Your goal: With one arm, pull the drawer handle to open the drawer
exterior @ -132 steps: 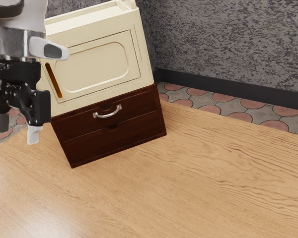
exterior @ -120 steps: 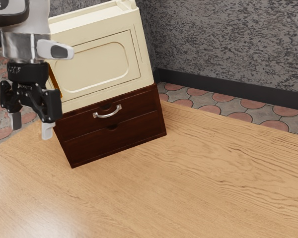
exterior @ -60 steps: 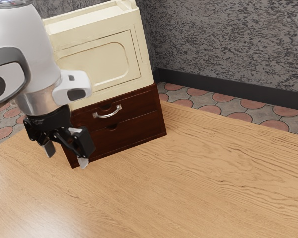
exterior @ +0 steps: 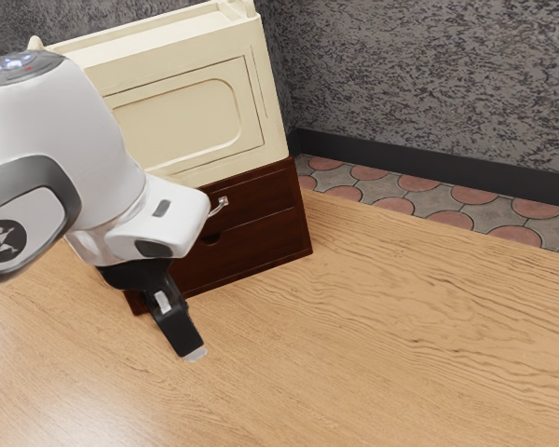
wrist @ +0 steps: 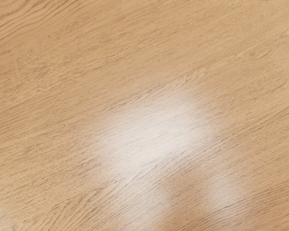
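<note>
Exterior view puts the curved silver metal handle on the dark wooden upper drawer, partly behind our white arm. It looks rigid, perhaps slippery; we'd grasp mid-bow. We can't tell whether our black gripper is open.

Mottled gray wall, patterned floor.

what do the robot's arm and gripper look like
The arm is white, smooth and rounded, with grey trim and a dark, pale-marked round badge. The gripper is black and angular, pale at its very end.
</note>
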Motion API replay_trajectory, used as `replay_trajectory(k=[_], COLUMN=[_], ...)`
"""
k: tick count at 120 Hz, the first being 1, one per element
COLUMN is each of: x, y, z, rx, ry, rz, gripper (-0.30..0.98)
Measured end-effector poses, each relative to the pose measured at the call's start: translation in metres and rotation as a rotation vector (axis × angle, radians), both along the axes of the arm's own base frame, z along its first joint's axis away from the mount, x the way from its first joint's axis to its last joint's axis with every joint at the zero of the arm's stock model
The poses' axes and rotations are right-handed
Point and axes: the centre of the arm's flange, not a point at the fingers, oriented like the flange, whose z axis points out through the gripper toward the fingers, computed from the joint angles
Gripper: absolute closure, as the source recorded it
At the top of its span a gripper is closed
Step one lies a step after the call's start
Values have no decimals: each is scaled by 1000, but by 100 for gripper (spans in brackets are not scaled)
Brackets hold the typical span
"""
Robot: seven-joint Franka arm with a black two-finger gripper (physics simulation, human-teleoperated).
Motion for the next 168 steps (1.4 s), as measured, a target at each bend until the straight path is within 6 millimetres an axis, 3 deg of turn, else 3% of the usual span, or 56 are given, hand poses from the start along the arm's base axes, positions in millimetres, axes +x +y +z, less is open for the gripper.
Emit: replay_trajectory(k=[38, 59, 81, 104, 125, 147, 168], x=[40, 68, 80, 93, 122, 133, 148], y=[36, 50, 53, 76, 95, 119, 127], z=[-11, -19, -25, -22, -39, -53, -59], rx=[273, 311, 322, 326, 296, 275, 262], ry=[-73, -67, -61, -64, -37, -19, -31], rz=[-215, -272, -323, -306, -274, -200, -167], gripper=[0, 0, 0, 0, 0, 0, 0])
